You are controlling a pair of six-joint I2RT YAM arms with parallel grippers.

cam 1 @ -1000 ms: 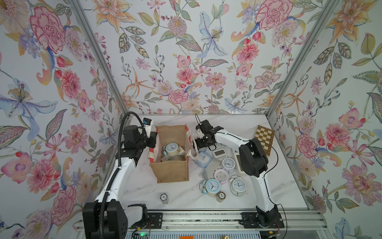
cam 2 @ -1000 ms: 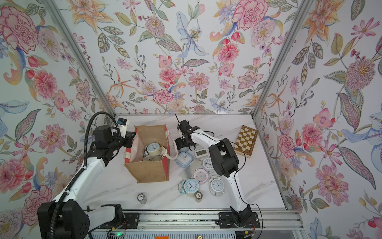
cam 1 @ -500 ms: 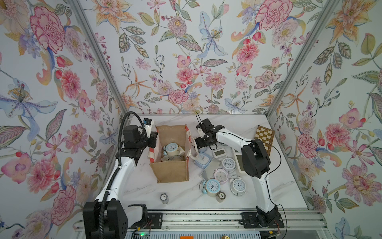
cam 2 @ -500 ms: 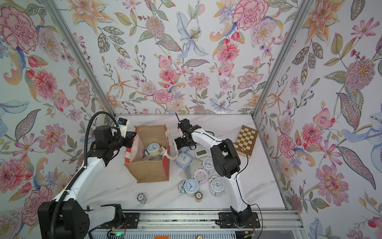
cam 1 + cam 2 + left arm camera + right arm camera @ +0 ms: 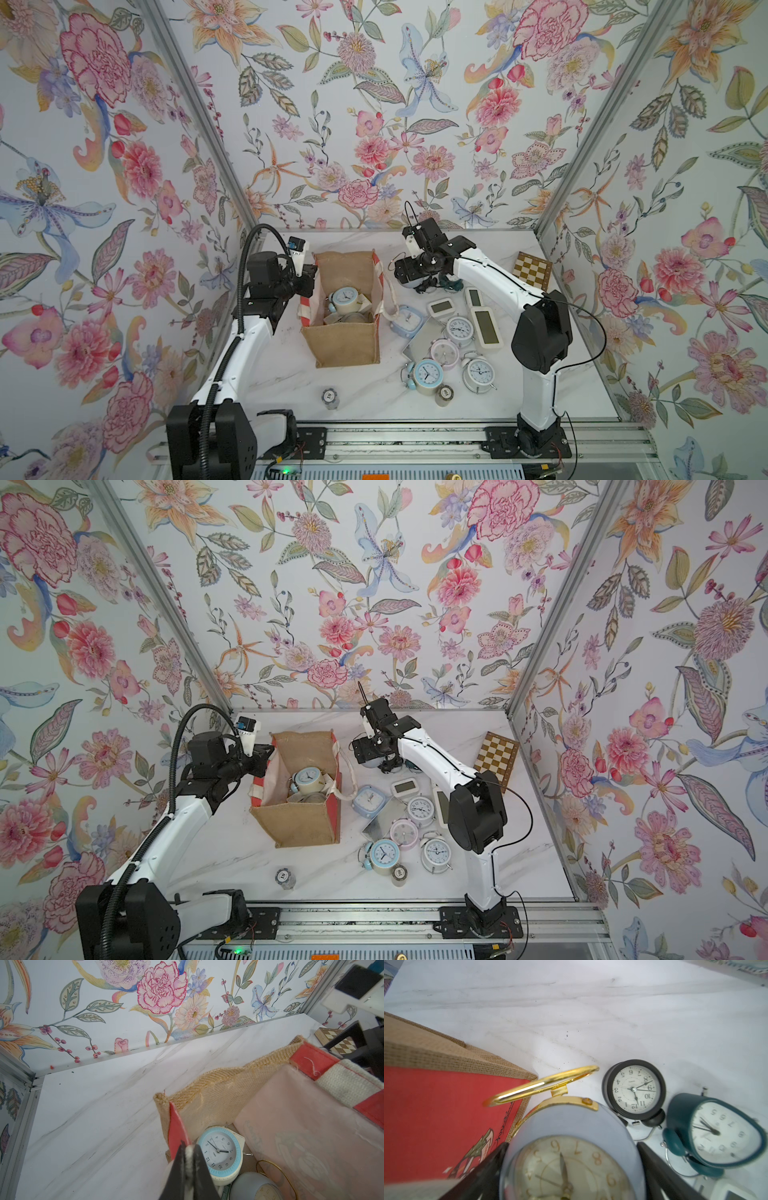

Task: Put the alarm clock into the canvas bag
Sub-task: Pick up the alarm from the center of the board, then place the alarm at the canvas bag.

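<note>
Partly seen: right end effector [image 5: 571, 1145], cut off at the edge of its wrist view, jaws clamped either side of one grey-blue alarm clock [image 5: 571, 1122] with a gold ring handle. The clock was held just beside the red side panel of the canvas bag [image 5: 340, 345], outside it; whether it cleared the worktop [image 5: 291, 386] could not be told.
One black clock [image 5: 633, 1088] and one teal clock [image 5: 716, 1132] were largely hidden under that arm in both top views.
Left end effector [image 5: 189, 1147] was pinched tight on the bag's opposite rim.
Bag contents: one blue-rimmed clock [image 5: 220, 1153]; one grey clock [image 5: 255, 1188], cut off; the rest hidden.
Loose on the worktop: five dial clocks [image 5: 459, 330], three white digital clocks [image 5: 487, 328], one silvery sheet [image 5: 419, 343], one chessboard [image 5: 532, 270], two small cylinders [image 5: 329, 397].
</note>
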